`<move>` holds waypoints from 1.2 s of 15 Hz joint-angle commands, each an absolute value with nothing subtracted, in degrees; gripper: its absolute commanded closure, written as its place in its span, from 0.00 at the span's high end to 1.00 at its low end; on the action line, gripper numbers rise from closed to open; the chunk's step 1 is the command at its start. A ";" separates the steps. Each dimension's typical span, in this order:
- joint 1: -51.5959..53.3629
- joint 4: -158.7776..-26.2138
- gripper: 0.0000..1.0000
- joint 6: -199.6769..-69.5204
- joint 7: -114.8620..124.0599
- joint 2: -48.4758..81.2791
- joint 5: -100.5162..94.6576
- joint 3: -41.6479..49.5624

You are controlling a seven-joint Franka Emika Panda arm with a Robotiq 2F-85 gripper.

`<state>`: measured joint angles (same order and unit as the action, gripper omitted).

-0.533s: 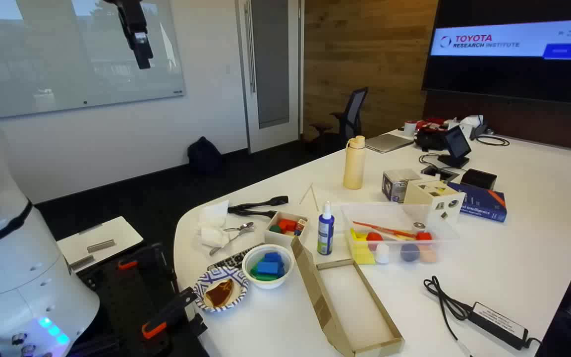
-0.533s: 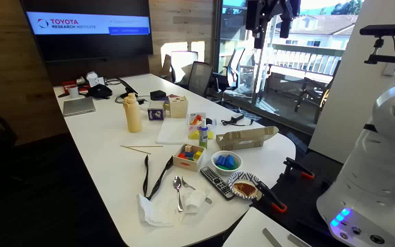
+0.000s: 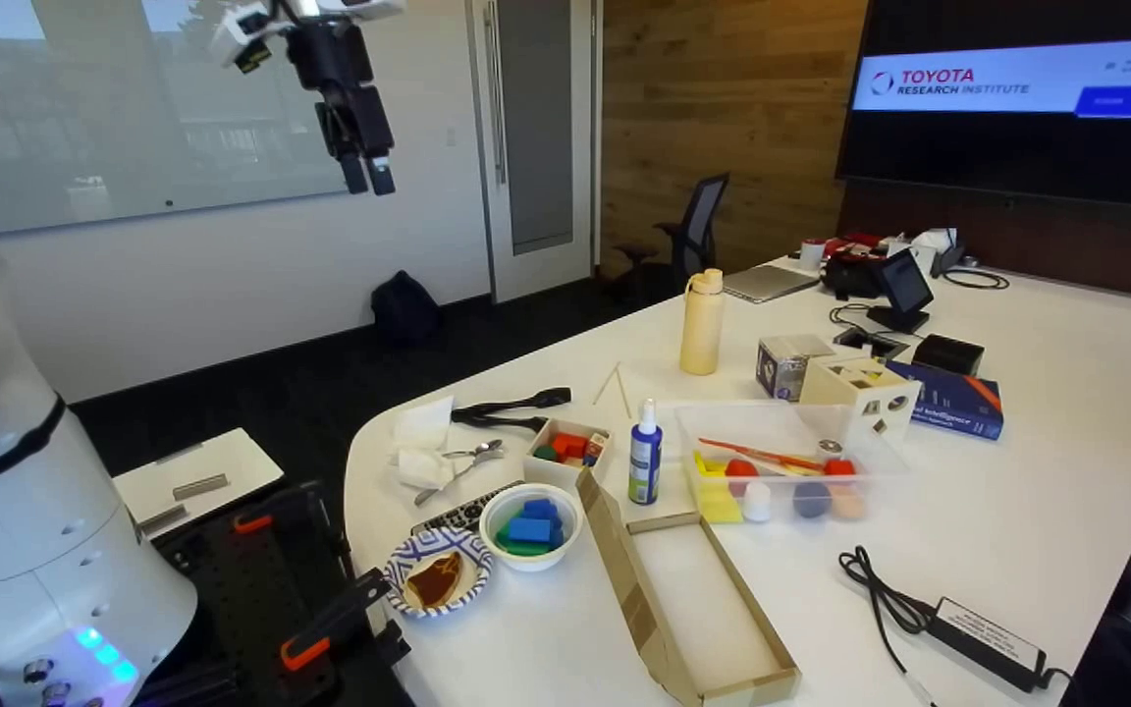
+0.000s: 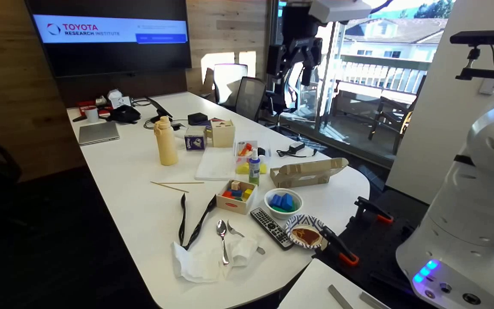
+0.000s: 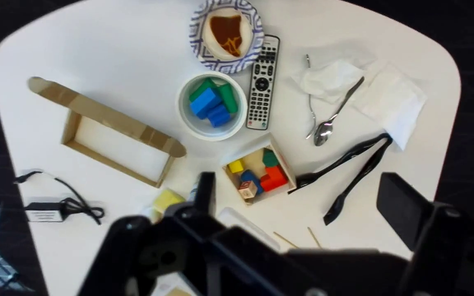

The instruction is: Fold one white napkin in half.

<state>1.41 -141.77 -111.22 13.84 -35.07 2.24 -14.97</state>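
Two white napkins lie on the white table. A flatter napkin [image 4: 195, 265] is near the table's rounded end; it also shows in the wrist view [image 5: 395, 100]. A crumpled napkin [image 4: 243, 251] lies beside it and in the wrist view [image 5: 335, 76]. A spoon [image 4: 222, 238] lies between them, and a fork [image 4: 234, 230] is partly covered by the crumpled napkin. Both napkins also show at the left of the table in an exterior view [image 3: 423, 422]. My gripper [image 5: 298, 189] is open and empty, high above the table, as both exterior views show [image 3: 367, 181] [image 4: 292, 79].
Black tongs [image 5: 348, 172] touch the flatter napkin. Close by are a block box [image 5: 259, 174], a remote [image 5: 263, 82], a bowl of blocks [image 5: 183, 100] and a patterned plate [image 5: 198, 31]. A spray bottle [image 3: 644, 457], cardboard box [image 3: 624, 589] and yellow bottle [image 3: 701, 329] stand farther off.
My gripper has come down and farther out over the table: right and down in one exterior picture, left and down in another. The napkins and other objects have not moved.
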 commanded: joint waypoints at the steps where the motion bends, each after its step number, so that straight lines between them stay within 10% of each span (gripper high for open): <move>1: 4.17 -139.68 1.00 -120.93 9.07 -20.02 8.58 -14.30; 18: 8.17 -116.80 1.00 -125.61 -9.77 32.45 17.61 -15.09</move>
<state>8.02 -117.01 -125.77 -9.77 32.38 17.57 -15.23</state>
